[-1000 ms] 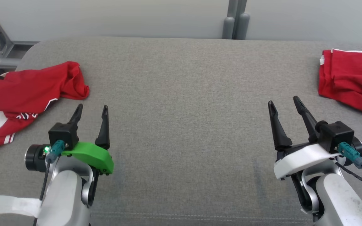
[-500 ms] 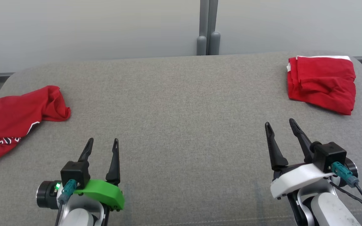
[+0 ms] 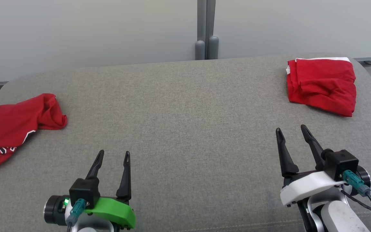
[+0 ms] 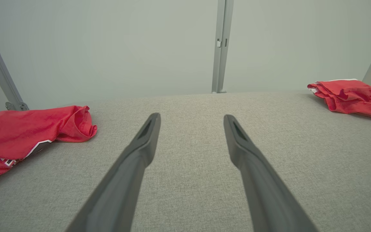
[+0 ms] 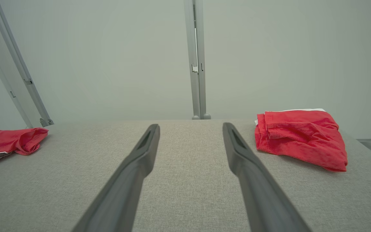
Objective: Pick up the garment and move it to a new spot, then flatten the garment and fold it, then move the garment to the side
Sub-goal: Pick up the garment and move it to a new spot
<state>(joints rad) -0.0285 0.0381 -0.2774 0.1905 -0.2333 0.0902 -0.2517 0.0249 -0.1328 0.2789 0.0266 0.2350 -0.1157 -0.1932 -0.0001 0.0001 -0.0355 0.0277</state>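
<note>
A crumpled red garment (image 3: 8, 125) with white trim and lettering lies at the far left of the grey padded table (image 3: 179, 122); it also appears as the red garment (image 4: 27, 132) in the left wrist view and the red garment (image 5: 8, 143) in the right wrist view. A folded red garment (image 3: 322, 84) rests at the back right, seen too as the folded garment (image 4: 349, 100) and the folded garment (image 5: 301, 137). My left gripper (image 3: 113, 156) stands open near the front left, empty. My right gripper (image 3: 291, 132) is open at the front right, below the folded garment, empty.
A pale wall with a grey vertical post (image 3: 204, 30) runs behind the table. The table's rounded right corner (image 3: 370, 77) drops off beside the folded garment. A grey metal frame strut (image 5: 18, 71) leans at the left.
The head camera has turned right and tilted up, so the whole scene has shifted left. Both grippers stay open and empty. Neither garment has moved on the table.
</note>
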